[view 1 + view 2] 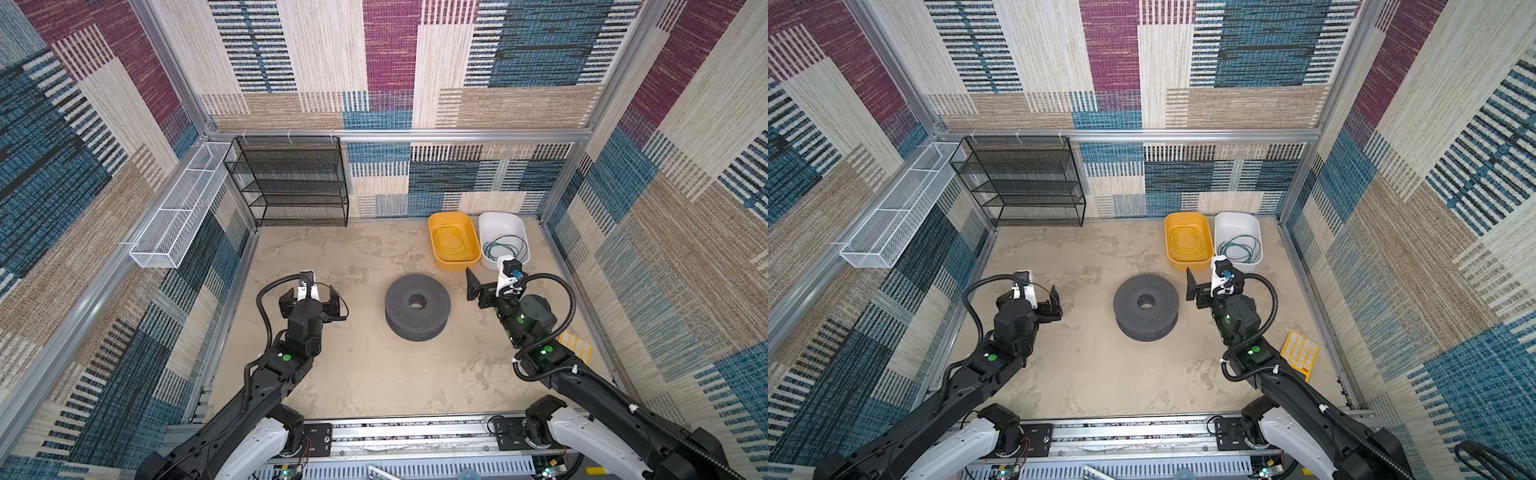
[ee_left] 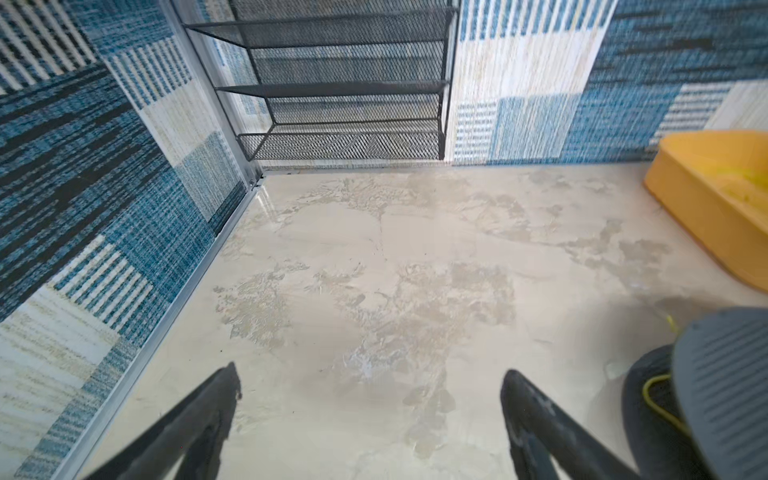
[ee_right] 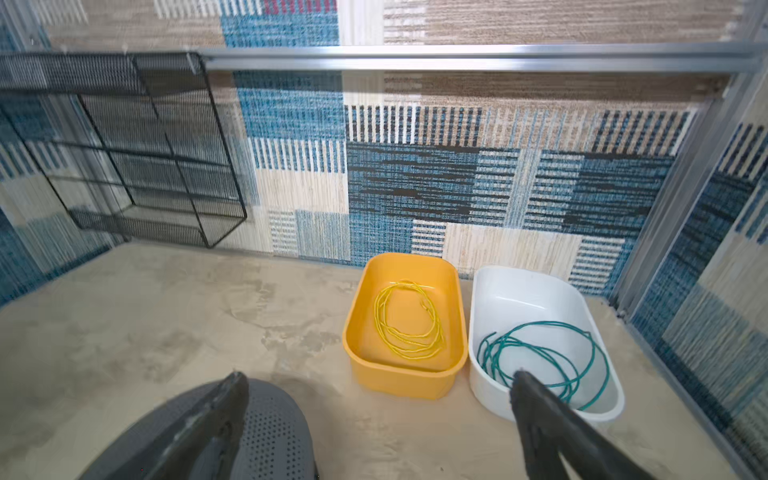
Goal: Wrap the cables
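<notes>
Black left fingers (image 2: 203, 419) stand spread wide and pinch nothing, hanging above bare tabletop (image 1: 353, 374) to the left of the grey spool (image 1: 399, 303). The right fingers (image 3: 536, 411) are spread just as wide and are also empty. They sit to the right of the spool, pointing toward the two bins at the back.

The yellow cable (image 3: 415, 353) lies in loose loops inside the yellow bin (image 3: 399, 384). The teal cable (image 3: 494, 353) is coiled in the white bin (image 3: 528, 286) just beside it. The left wrist view shows a thin yellow strand (image 2: 645, 392) in the spool's groove, but what it belongs to cannot be told.

Both arms are on the move, with no winding in hand. The next move probably falls to both arms. They would draw back, still empty, and leave the cables in the bins. An end could later be carried to the spool.
</notes>
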Robot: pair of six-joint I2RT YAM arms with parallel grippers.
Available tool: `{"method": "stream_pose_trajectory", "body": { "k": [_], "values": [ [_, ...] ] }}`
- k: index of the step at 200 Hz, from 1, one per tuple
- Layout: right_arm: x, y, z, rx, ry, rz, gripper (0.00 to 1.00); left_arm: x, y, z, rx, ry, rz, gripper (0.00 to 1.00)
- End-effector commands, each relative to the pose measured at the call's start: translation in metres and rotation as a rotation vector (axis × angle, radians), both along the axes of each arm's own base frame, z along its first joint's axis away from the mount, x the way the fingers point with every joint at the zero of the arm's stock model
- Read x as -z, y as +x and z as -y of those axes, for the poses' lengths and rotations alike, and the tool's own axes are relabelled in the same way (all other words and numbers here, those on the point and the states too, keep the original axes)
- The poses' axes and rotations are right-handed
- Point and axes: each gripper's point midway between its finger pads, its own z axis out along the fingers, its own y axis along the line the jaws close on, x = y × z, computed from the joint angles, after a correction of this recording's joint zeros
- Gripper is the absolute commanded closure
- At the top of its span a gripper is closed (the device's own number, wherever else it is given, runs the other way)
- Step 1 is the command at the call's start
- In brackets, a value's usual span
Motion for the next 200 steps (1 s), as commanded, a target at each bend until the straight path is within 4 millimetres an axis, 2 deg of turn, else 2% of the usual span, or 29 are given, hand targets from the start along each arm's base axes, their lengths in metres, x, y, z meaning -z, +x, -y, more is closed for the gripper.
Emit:
{"method": "stream_pose_trajectory", "body": {
  "k": [1, 15, 18, 28, 44, 63, 92, 108, 133, 144, 159, 174, 200],
  "values": [
    [-0.021, 0.002, 0.003, 0.024, -0.155, 0.172, 0.01, -0.018, 0.012, -0.001, -0.009, 0.069, 0.154, 0.01],
    [-0.003, 0.006, 0.009, 0.051, -0.183, 0.162, 0.01, 0.005, 0.016, -0.006, -0.017, 0.144, 0.117, 0.01],
    [0.000, 0.008, 0.010, 0.056, -0.187, 0.161, 0.01, 0.003, 0.017, -0.008, -0.027, 0.142, 0.136, 0.01],
    [0.014, 0.012, 0.020, 0.088, -0.197, 0.144, 0.01, 0.017, 0.019, -0.015, -0.047, 0.155, 0.114, 0.01],
    [0.036, 0.017, 0.038, 0.132, -0.179, 0.119, 0.01, 0.041, 0.026, -0.026, -0.027, 0.064, 0.098, 0.01],
    [0.051, 0.016, 0.052, 0.147, -0.152, 0.113, 0.01, 0.062, 0.033, -0.038, -0.006, 0.002, 0.068, 0.01],
    [0.064, 0.013, 0.073, 0.162, -0.080, 0.109, 0.01, 0.068, 0.052, -0.042, 0.034, 0.019, 0.051, 0.00],
    [0.074, 0.014, 0.074, 0.157, -0.097, 0.085, 0.01, 0.074, 0.057, -0.046, 0.032, 0.010, 0.058, 0.00],
    [0.080, 0.008, 0.079, 0.168, -0.076, 0.114, 0.01, 0.089, 0.058, -0.057, -0.011, -0.021, 0.079, 0.01],
    [0.082, 0.009, 0.080, 0.170, -0.059, 0.123, 0.01, 0.086, 0.060, -0.057, -0.008, -0.013, 0.105, 0.01],
    [0.093, 0.014, 0.079, 0.168, -0.072, 0.103, 0.01, 0.094, 0.062, -0.054, 0.014, -0.027, 0.033, 0.00],
    [0.092, 0.009, 0.091, 0.229, -0.035, 0.114, 0.01, 0.095, 0.071, -0.049, 0.052, -0.013, 0.017, 0.01],
    [0.091, 0.005, 0.090, 0.215, -0.033, 0.133, 0.01, 0.101, 0.082, -0.050, 0.076, -0.052, -0.058, 0.01]
  ]
}}
